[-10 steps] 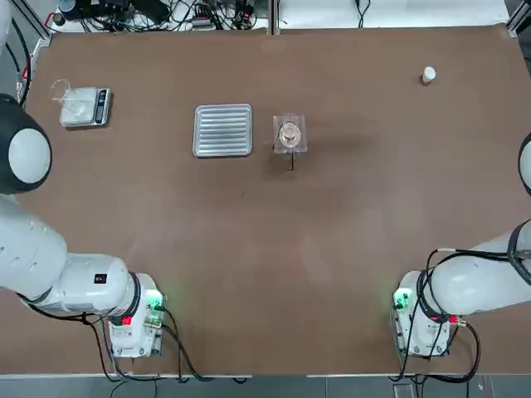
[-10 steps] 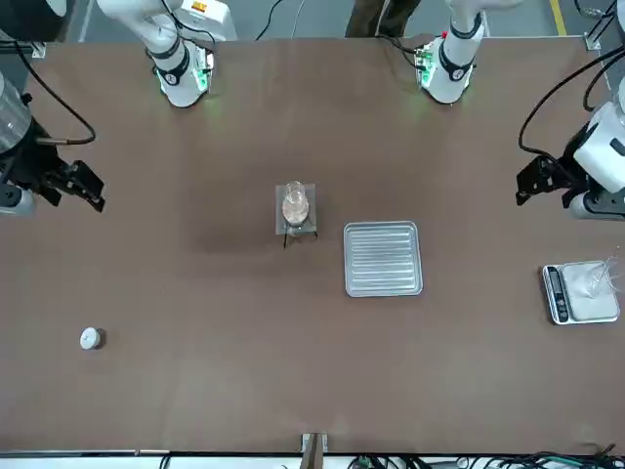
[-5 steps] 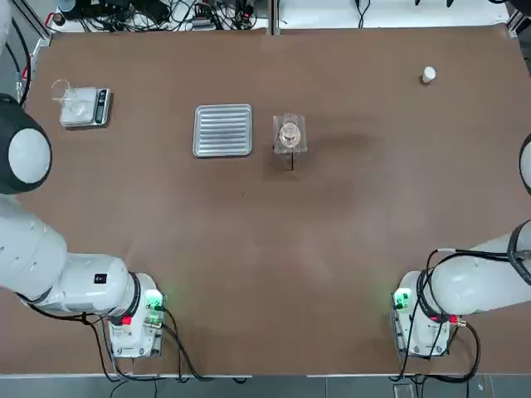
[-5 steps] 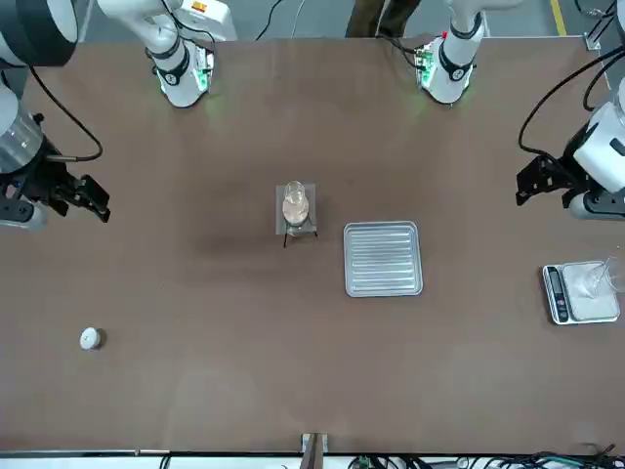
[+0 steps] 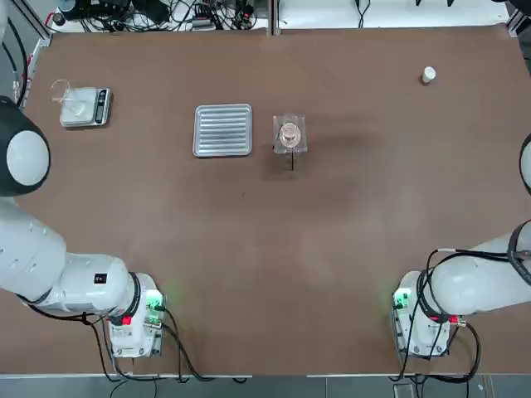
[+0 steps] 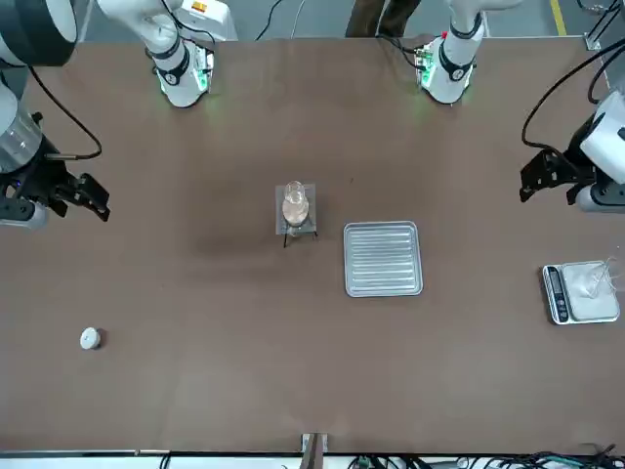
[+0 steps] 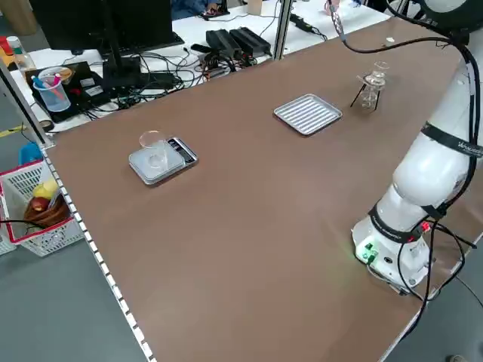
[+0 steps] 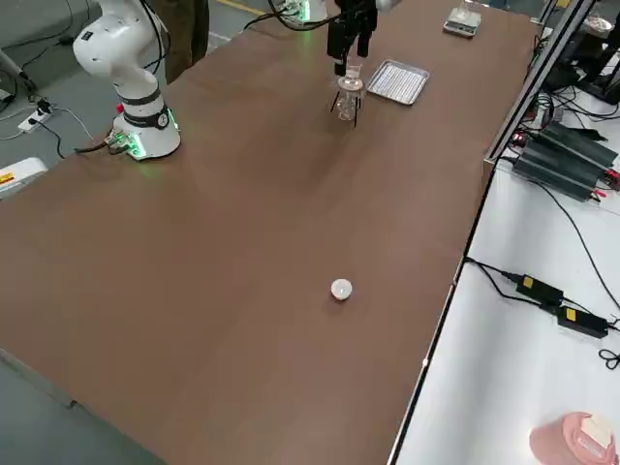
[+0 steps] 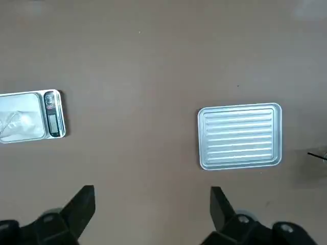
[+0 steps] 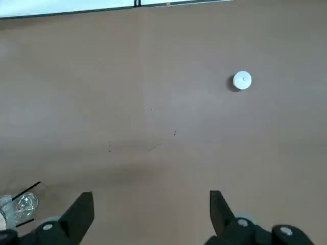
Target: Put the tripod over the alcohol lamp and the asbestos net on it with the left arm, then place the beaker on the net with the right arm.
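Beaker (image 6: pixel 295 191): on net (image 6: pixel 310 209), tripod (image 6: pixel 285 240) over lamp (image 7: pixel 369 99)
Left hand (image 9: pixel 152 206): open, left side
Right hand (image 10: pixel 152 208): open, right side

The left arm (image 5: pixel 62 274) was glossy white, with a black ring and a white round cap at its joint in the left of the overhead frame. A small black square marked its link, and green lights and a red spot showed on its white base. The right arm (image 5: pixel 481 278), white too, carried loose black cables and a grey band. Each claw, the left (image 9: pixel 152 209) and right (image 10: pixel 152 212), was matte black, with round silvery screws.
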Available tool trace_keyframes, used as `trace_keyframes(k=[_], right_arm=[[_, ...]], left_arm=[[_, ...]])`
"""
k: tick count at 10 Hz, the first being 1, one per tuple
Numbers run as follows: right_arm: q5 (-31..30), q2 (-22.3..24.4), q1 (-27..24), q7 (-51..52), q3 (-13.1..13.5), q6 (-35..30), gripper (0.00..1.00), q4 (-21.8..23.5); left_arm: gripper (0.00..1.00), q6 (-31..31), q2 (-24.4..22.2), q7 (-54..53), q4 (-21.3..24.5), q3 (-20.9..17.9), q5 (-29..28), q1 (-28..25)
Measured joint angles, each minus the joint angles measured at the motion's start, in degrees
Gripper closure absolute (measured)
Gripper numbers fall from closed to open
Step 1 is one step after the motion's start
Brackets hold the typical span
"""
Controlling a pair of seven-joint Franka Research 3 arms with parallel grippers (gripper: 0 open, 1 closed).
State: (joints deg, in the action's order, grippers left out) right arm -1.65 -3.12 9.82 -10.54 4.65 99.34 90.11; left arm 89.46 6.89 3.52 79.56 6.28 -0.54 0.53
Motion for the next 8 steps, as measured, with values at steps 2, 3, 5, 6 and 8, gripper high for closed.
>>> trace_keyframes(k=[2, 3, 5, 6, 8], right_arm=[[0.0, 0.0, 0.0, 0.0, 0.1, -0.1, 0.0, 0.0], [0.0, 0.0, 0.0, 0.1, 0.1, -0.1, 0.0, 0.1], [0.0, 0.0, 0.0, 0.8, 0.2, -0.1, 0.0, 0.1], [0.0, 0.0, 0.0, 1.1, 0.5, -0.1, 0.0, 0.1], [0.0, 0.0, 0.0, 1.5, 0.8, -0.2, 0.0, 0.1]], left_arm=[[0.0, -0.1, 0.0, 0.0, 0.0, 0.0, 0.0, 0.0], [0.0, -0.1, 0.0, 0.0, 0.0, 0.1, 0.0, 0.1], [0.0, -0.1, 0.0, 0.0, 0.0, 0.1, 0.0, 0.1], [0.0, -0.1, 0.0, 0.0, 0.0, 0.1, 0.0, 0.1], [0.0, -0.1, 0.0, 0.0, 0.0, 0.1, 0.0, 0.1]])
